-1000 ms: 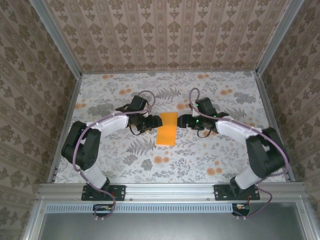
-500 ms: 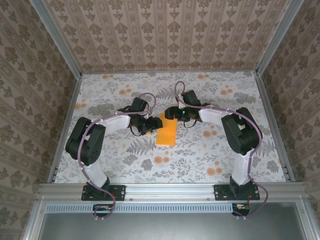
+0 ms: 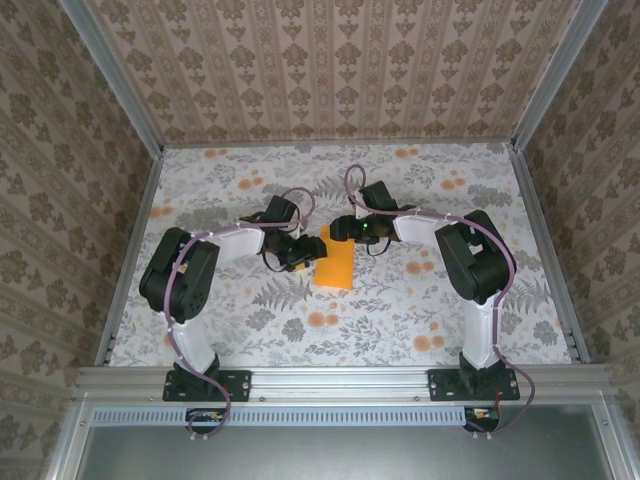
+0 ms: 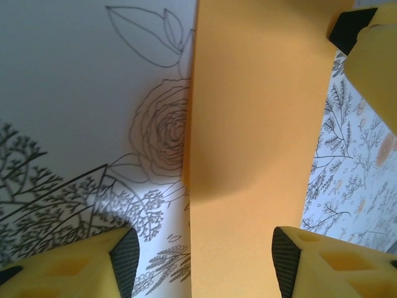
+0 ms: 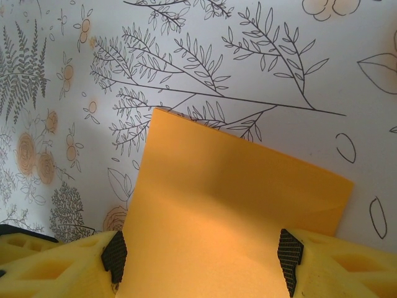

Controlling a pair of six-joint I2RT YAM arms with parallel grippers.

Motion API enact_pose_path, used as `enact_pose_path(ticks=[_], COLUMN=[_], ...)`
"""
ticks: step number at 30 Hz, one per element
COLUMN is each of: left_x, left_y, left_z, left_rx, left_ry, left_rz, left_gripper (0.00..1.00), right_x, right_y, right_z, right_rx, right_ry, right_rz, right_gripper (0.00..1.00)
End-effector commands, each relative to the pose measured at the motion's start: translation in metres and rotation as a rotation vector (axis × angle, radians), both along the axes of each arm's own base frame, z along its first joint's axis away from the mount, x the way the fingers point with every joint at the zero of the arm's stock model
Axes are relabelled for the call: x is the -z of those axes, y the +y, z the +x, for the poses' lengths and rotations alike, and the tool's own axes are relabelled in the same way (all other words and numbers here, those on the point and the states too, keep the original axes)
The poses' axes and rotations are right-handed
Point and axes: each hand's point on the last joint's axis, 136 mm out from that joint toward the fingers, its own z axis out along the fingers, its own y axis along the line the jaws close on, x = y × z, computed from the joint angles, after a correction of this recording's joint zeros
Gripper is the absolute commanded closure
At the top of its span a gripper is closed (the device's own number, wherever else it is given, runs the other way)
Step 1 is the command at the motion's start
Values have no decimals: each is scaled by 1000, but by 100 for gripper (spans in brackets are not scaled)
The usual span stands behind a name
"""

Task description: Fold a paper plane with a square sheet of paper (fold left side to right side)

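The folded orange sheet of paper (image 3: 334, 263) is framed by the spread fingers of the left gripper (image 4: 198, 261), at its left edge, and the right gripper (image 5: 201, 254), at its far end.

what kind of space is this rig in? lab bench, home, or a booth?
Probably a purpose-built robot test booth, not a home: aluminium frame rails edge it, wallpapered walls close three sides, and a left arm and right arm are bolted at the near edge of the floral-print table.

square sheet of paper (image 3: 333, 266): 1 | left gripper (image 4: 200, 254) + right gripper (image 5: 201, 251): 2 | left arm (image 3: 222, 243) + right arm (image 3: 428, 226): 2 | table (image 3: 450, 300): 1
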Motion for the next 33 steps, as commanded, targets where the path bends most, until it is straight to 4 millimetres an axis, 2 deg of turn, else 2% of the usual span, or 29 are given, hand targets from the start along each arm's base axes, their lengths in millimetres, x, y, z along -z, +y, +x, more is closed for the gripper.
enact_pose_path(ticks=[1,4,7,14,17,19,23,25,28,33], left_x=[-2,-3,-4,-7,-8,-9,-11,-11,-11,-10], left_y=[-16,-16,-16,-12,-11,-12,-14,-14,-15,-14], left_z=[2,2,3,2,0,-1,-2,-3,-5,-8], left_rx=[20,15,8,-16,-24,-30,-64,-91,-124,-153], left_ry=[12,12,12,5,11,13,27,36,58,78], left_rz=[-53,-57,-58,-46,-50,-59,-75,-82,-92,-107], left_gripper=[41,43,50,79,90,96,100,100,100,100], right_x=[16,16,16,13,2,-13,-45,-60,-73,-73], right_y=[-5,-4,-4,-4,-4,-2,-11,-21,-29,-30], right_z=[-8,-8,-8,-6,-2,1,-2,-11,-38,-96], right_rx=[-14,-17,-18,-20,-22,-36,-55,-73,-103,-175], right_ry=[45,46,48,32,-13,-67,-193,-258,-332,-451], right_rz=[-22,-18,-17,-16,-9,4,-23,-60,-92,-196], right_gripper=[31,31,31,31,28,26,18,16,14,11])
